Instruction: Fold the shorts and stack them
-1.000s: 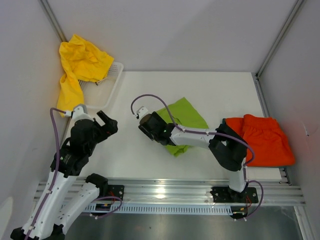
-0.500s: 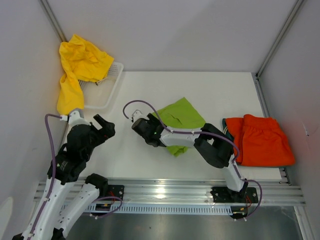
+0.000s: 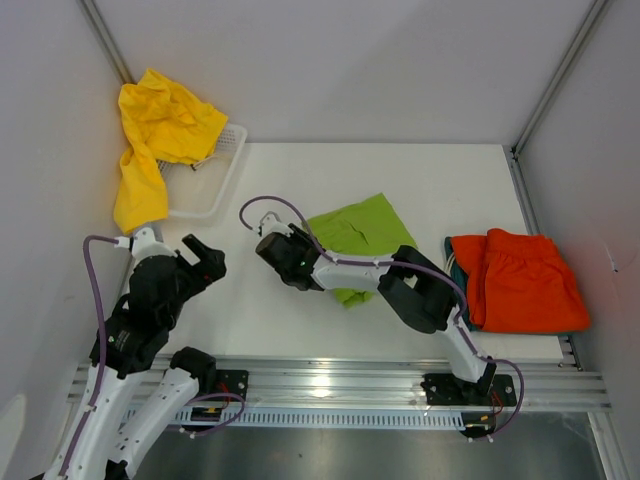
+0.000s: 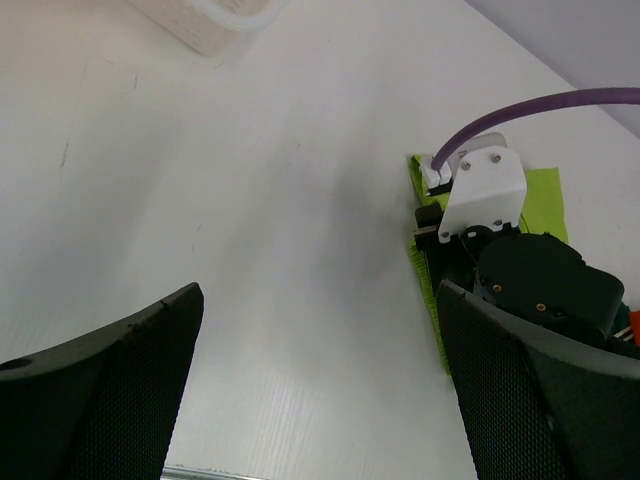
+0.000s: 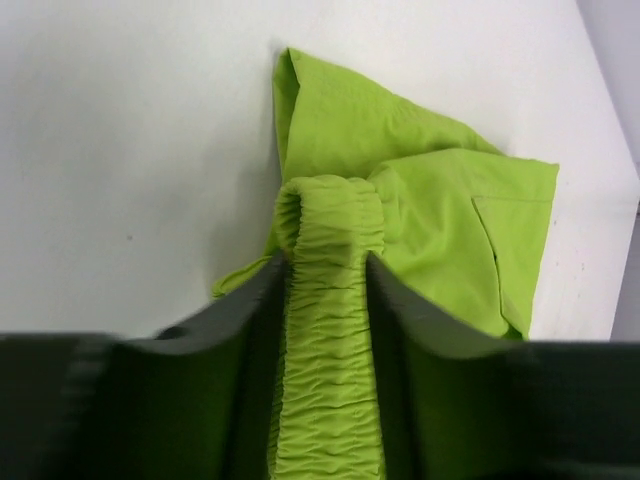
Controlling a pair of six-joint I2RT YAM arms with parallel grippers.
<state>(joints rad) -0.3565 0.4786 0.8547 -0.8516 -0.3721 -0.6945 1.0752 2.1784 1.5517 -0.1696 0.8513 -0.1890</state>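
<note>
Beyond my open left gripper (image 3: 207,252), yellow shorts (image 3: 160,125) overhung the basket (image 3: 222,178). My right gripper (image 5: 325,265) pinched the lime shorts (image 5: 440,220) by their bunched waistband.

Left gripper (image 4: 318,300), jaws wide apart, above white table (image 4: 250,200); basket (image 4: 215,20) corner top left; right arm (image 4: 530,290) over lime green shorts (image 4: 545,195)

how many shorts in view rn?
3 clearly: yellow shorts draped over the white basket, far left; lime green shorts mid-table, waistband pinched in the right gripper; orange-red shorts folded at right. A dark sliver under the orange pair may be a fourth.
</note>
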